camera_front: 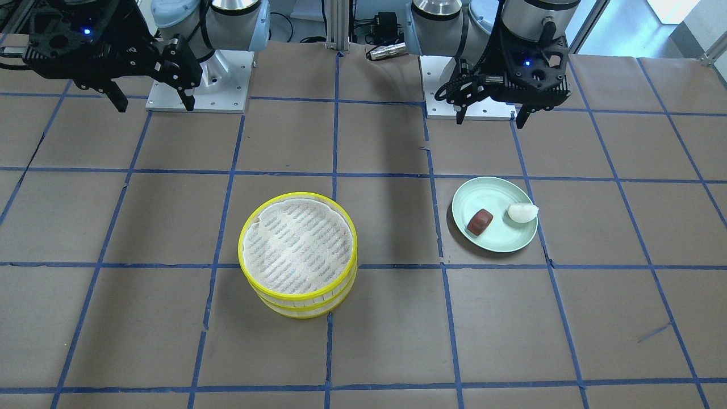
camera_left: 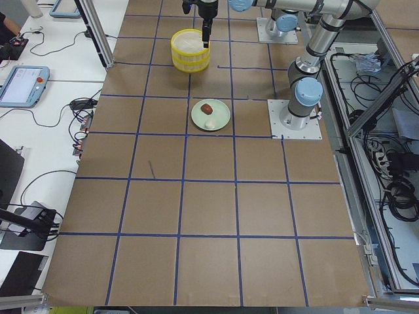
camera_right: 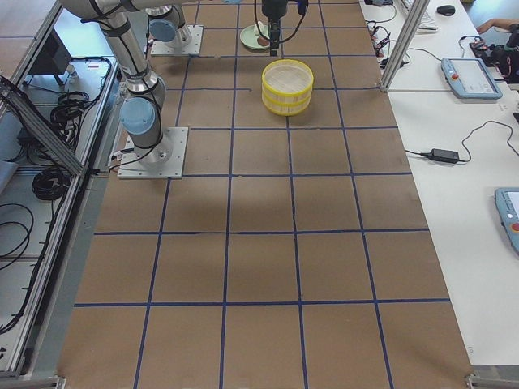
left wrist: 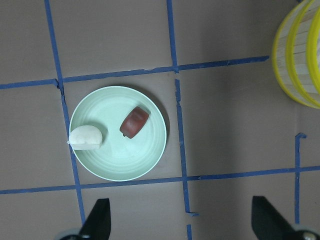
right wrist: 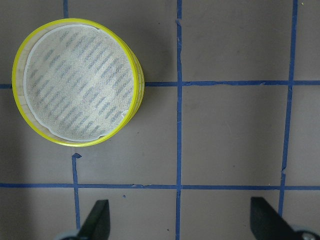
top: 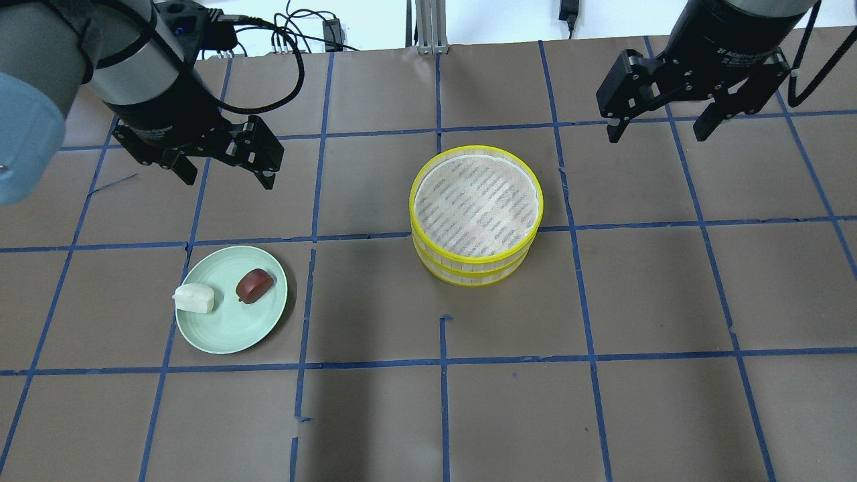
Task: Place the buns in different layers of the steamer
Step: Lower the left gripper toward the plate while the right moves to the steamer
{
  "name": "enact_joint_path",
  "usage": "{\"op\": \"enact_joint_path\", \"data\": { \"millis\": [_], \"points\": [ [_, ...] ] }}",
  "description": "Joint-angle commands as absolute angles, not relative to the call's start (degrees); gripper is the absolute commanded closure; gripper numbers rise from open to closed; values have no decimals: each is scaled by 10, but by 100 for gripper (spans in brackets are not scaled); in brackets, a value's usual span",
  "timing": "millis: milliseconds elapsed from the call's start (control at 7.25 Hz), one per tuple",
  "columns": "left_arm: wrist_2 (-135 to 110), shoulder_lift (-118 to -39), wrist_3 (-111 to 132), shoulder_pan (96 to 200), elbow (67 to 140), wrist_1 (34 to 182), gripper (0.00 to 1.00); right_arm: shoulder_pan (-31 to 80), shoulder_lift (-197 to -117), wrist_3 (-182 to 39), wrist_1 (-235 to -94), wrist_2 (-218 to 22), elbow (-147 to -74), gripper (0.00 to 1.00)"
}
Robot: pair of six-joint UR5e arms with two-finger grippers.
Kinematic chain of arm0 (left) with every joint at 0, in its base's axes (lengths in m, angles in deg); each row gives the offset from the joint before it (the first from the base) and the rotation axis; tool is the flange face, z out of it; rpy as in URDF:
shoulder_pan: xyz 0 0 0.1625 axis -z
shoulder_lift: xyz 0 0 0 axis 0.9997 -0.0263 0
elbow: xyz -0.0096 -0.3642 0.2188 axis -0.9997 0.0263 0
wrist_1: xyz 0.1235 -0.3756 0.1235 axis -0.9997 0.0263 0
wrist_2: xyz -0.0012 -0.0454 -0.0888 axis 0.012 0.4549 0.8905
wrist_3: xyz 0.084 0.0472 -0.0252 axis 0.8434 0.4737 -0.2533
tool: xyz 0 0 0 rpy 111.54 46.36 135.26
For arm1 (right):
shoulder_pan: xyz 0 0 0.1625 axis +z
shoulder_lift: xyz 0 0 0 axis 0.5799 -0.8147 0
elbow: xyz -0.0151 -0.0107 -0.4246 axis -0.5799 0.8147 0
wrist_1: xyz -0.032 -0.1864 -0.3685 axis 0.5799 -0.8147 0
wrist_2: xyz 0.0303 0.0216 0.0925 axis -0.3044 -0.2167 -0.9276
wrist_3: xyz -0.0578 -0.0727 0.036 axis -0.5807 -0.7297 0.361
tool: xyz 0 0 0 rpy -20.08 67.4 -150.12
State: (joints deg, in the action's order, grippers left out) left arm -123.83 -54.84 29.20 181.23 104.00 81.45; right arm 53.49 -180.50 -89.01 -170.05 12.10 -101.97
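Note:
The yellow-rimmed steamer (top: 477, 213) stands mid-table with its two layers stacked, the top floor covered by a white mesh liner; it also shows in the front view (camera_front: 297, 253) and right wrist view (right wrist: 77, 81). A white bun (top: 195, 298) and a reddish-brown bun (top: 254, 286) lie on a pale green plate (top: 227, 331), also in the left wrist view: white bun (left wrist: 86, 138), brown bun (left wrist: 134, 122). My left gripper (top: 224, 174) is open and empty, high above the table behind the plate. My right gripper (top: 659, 129) is open and empty, high and right of the steamer.
The table is brown paper with a blue tape grid. The arm bases (camera_front: 199, 85) stand at the robot's edge. Cables and tablets lie off the table's far side (camera_left: 26, 82).

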Motion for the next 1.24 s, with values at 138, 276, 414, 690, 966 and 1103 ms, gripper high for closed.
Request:
{"op": "enact_joint_path", "data": {
  "millis": [138,276,414,690,966,1103],
  "points": [
    [-1232,-548,293,1812,1043,803,0,535,-1807,-890,-1700,116,-1025,0],
    [-1235,-542,294,1810,1047,812,0,535,-1809,-888,-1699,121,-1026,0],
    [-1257,-538,323,1810,1062,814,0,535,-1808,-893,-1697,123,-1028,0],
    [-1347,-535,346,1796,1109,810,0,539,-1727,-881,-1790,117,-1050,0],
    [-1373,-551,360,1781,1148,792,0,573,-1636,-873,-1894,115,-1058,0],
    [-1376,-558,362,1763,1172,786,2,587,-1595,-865,-1918,121,-1072,0]
  ]
}}
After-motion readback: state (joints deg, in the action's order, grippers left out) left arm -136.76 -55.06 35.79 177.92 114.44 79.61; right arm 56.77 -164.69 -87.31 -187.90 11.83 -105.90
